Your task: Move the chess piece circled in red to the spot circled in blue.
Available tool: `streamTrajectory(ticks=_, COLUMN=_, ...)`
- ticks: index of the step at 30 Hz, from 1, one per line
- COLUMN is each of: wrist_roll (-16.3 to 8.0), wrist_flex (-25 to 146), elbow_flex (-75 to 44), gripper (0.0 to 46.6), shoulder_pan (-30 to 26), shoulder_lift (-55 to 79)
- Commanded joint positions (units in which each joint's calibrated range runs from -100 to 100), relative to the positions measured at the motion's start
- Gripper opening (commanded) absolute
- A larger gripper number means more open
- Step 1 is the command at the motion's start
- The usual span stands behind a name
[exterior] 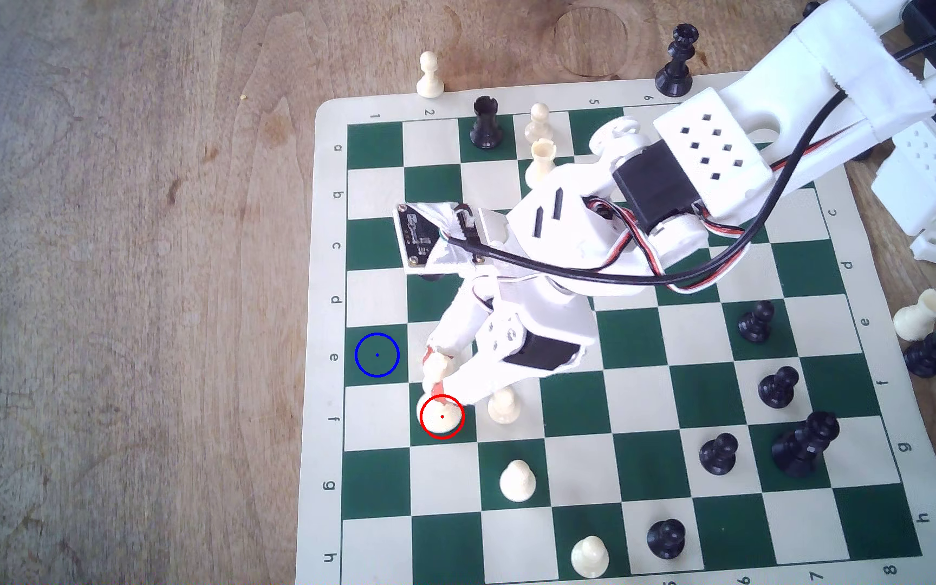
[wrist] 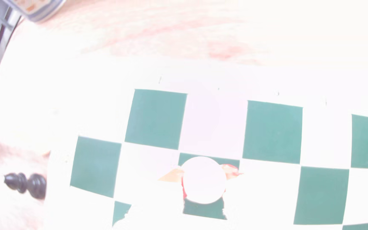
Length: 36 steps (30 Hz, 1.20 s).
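The tall cream piece (exterior: 439, 388) stands on the green square with the red ring (exterior: 442, 416), so the move to the blue-ringed square (exterior: 377, 355) is not yet made; that square lies bare, diagonally next to the piece's square toward the board's (exterior: 330, 270) left edge and the back. The fingers (exterior: 436, 372) sit either side of the piece's slim upper body, red-padded tips touching or nearly so; whether they truly clamp it I cannot tell. Lifting, carrying and setting down remain. The piece looks smooth, hard plastic with a broad round base (wrist: 204, 180); the board is a thin, flat mat on a grained wooden desk (exterior: 117, 281).
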Motion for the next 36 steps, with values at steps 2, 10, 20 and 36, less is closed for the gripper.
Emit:
streamTrajectory(ticks=2, wrist_roll=-1.61, wrist_flex=5.41, elbow_flex=-13.0, gripper=0.2, shoulder_pan=-0.5, shoulder_lift=-6.67)
streamTrajectory(ticks=10, wrist_roll=-2.78, wrist_flex=12.62, elbow_flex=-29.14, gripper=0.2, shoulder_pan=1.92, shoulder_lift=-7.01)
streamTrajectory(ticks=20, wrist_roll=-0.73, wrist_flex=13.6, elbow_flex=-29.41, gripper=0.2, shoulder_pan=6.54, shoulder_lift=-4.04)
streamTrajectory(ticks=36, wrist_roll=0.24, wrist_flex=11.64, elbow_flex=-30.05, gripper=0.6, shoulder_pan=6.3, shoulder_lift=9.38)
